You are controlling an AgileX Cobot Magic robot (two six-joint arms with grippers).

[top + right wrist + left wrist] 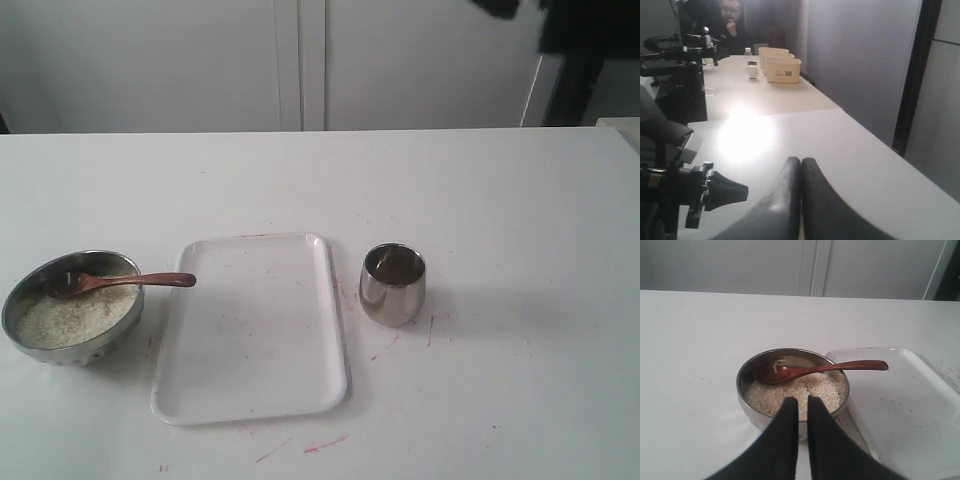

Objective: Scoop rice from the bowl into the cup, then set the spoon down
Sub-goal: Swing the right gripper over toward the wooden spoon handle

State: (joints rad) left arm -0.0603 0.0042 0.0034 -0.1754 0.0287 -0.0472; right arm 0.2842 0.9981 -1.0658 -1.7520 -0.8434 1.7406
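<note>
While spoon (125, 281) lies in bowl (90, 350) (on rice (75, 318)), left gripper (802, 404) is partly open, right gripper (801, 164) is closed.

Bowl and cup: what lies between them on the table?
A white tray lies between the bowl and the cup, as the exterior view shows. The handle of the spoon reaches over its edge.

Steel bowl (92, 350) of white rice (62, 320) by the desk's left edge, wooden spoon (130, 281) resting inside, handle over the rim; steel cup (392, 298) upright mid-desk.
</note>
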